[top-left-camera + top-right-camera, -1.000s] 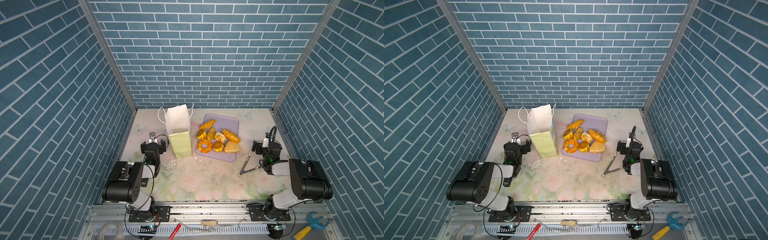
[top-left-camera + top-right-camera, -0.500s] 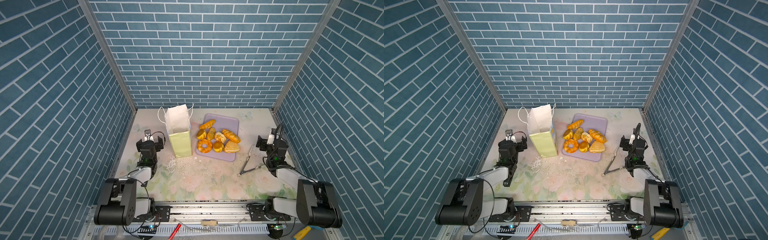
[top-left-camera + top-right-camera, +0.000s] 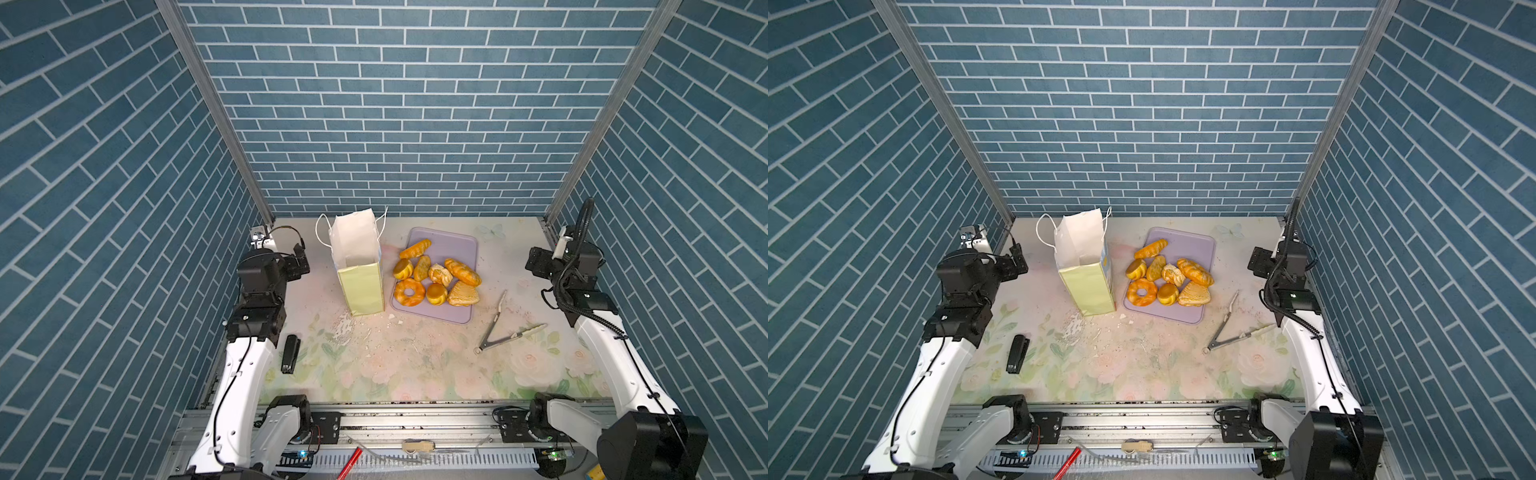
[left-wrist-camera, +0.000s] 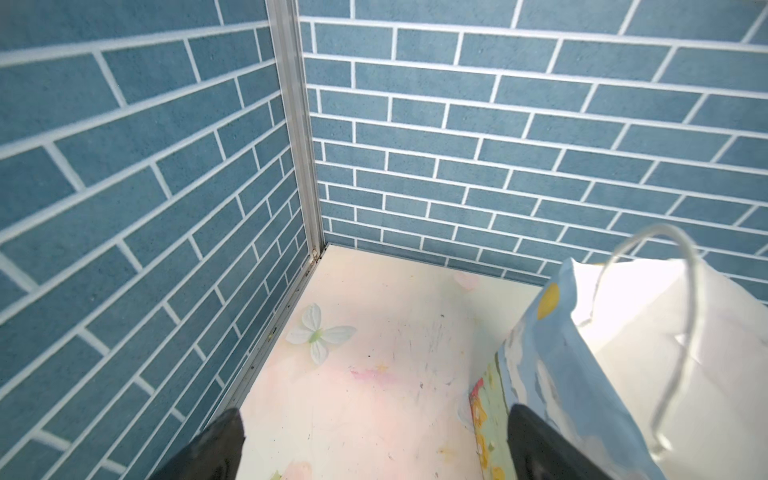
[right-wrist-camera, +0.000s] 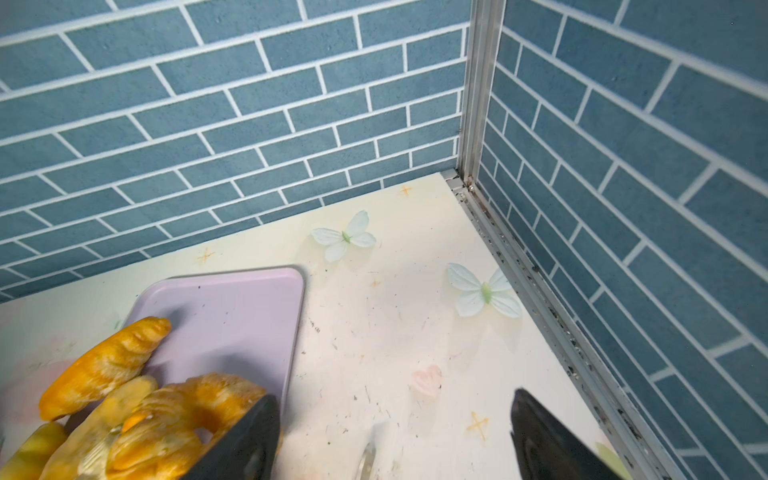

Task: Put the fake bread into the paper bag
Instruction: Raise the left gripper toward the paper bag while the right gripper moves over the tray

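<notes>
Your left claw and right claw hang spread and empty; the paper bag stands unbraced, so a clumsy bread drop could topple it.

Left arm, right arm: white links, black joint housings. Thin black cable along left arm; coiled black cable at right wrist. Left gripper, right gripper: black tapered fingers.

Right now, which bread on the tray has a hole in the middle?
The ring doughnut, at the near corner of the tray beside the paper bag. It alone has a hole; the other breads are solid.
</notes>
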Motion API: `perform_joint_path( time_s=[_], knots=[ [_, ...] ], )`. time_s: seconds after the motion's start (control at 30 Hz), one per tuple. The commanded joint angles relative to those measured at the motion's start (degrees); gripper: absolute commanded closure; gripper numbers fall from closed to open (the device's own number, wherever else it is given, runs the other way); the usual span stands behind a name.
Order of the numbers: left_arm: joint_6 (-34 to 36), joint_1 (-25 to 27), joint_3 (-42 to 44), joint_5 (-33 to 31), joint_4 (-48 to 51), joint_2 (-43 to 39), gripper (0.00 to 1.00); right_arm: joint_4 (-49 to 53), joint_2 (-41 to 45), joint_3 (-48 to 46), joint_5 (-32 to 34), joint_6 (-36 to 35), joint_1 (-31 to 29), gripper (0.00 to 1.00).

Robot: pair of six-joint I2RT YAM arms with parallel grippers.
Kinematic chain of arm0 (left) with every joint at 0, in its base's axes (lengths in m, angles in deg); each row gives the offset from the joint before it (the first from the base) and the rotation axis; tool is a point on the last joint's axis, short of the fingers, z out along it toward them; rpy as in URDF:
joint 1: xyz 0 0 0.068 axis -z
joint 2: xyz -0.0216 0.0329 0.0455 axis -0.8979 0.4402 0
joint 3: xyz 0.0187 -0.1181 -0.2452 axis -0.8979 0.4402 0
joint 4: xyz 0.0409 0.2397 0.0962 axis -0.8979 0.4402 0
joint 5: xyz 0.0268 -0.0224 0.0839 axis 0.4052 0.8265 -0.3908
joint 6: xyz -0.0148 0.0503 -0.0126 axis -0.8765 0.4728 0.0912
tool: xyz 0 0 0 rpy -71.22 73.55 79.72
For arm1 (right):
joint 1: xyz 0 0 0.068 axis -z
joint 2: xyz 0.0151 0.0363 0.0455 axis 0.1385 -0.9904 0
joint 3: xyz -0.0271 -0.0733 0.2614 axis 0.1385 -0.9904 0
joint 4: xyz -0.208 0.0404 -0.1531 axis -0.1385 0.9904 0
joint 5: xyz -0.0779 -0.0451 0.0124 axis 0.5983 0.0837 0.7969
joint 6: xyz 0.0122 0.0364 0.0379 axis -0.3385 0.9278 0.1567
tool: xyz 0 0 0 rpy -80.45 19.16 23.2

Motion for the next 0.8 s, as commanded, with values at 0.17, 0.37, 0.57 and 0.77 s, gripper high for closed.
perform_joint_path(
  time_s=[0.17, 0.37, 0.57, 0.77],
  knots=[
    [-0.22, 1.03, -16.24, 5.95, 24.95, 2.61, 0.00, 17.89, -4.46, 9.81, -0.82, 3.12, -5.77, 0.17],
    [-4.76, 5.18, -26.56, 5.39, 33.75, 7.81, 0.06, 20.36, -8.44, 15.28, -0.71, 3.76, -10.72, 0.18],
    [-6.49, 14.23, -33.16, 1.47, 36.35, 11.63, 0.07, 23.92, -13.23, 20.68, -2.60, 4.59, -14.23, 0.19],
    [-8.73, 17.57, -41.07, -1.23, 43.59, 19.53, 0.09, 26.46, -17.05, 24.24, -3.88, 4.65, -17.68, 0.20]
  ],
)
